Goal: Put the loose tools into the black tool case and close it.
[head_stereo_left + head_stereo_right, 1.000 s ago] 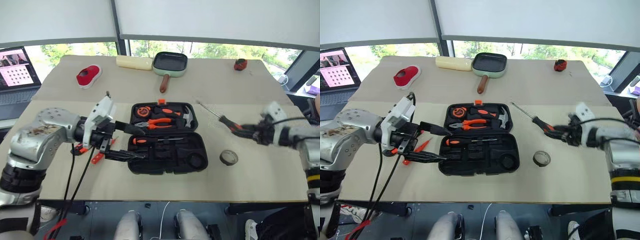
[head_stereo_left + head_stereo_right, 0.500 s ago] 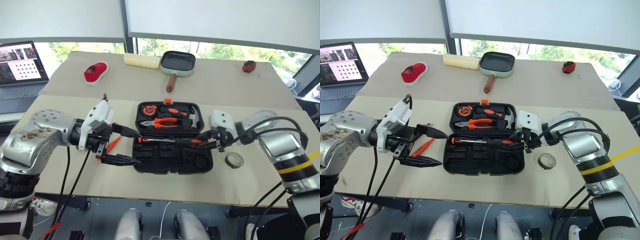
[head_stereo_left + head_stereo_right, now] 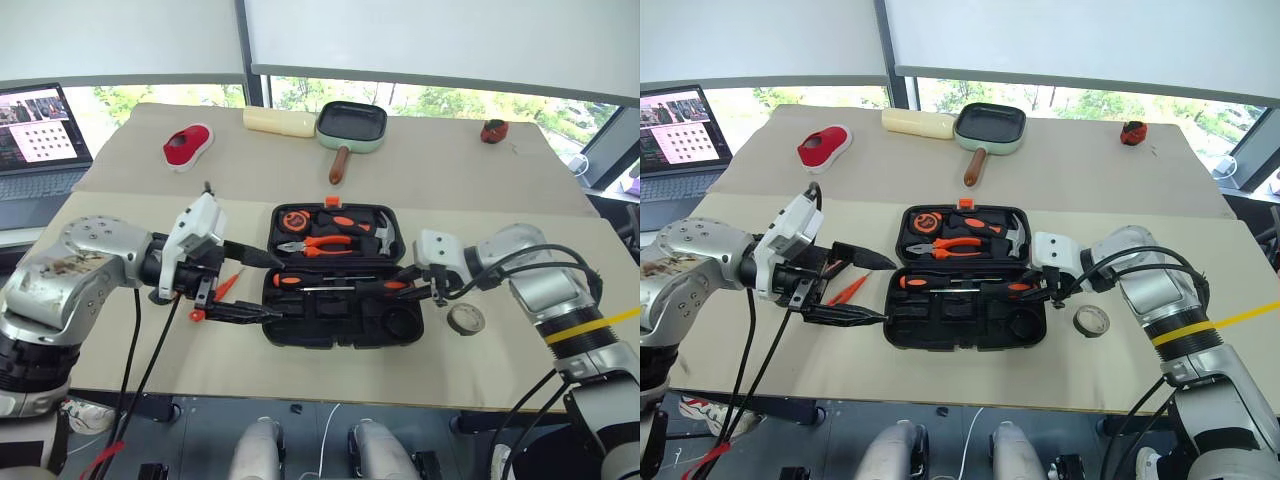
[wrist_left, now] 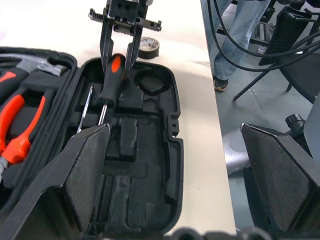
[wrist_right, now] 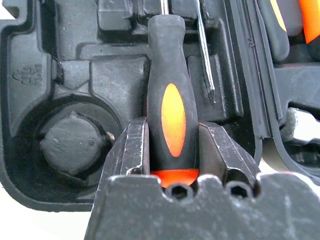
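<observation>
The black tool case (image 3: pixel 340 275) lies open in the middle of the counter (image 3: pixel 430 180), lid half away from the robot with pliers (image 3: pixel 322 243) and a hammer (image 3: pixel 382 235) in it. The right gripper (image 3: pixel 408 288) reaches over the near half, its jaws either side of a screwdriver's (image 4: pixel 111 80) black-and-orange handle, holding it up over the tray. Another screwdriver (image 3: pixel 312 280) lies just beyond. The tape roll (image 3: pixel 465 318) rests right of the case. The left gripper (image 3: pixel 250 285) hovers at the case's left edge, jaws wide and empty, an orange tool (image 3: pixel 847 290) beneath it.
</observation>
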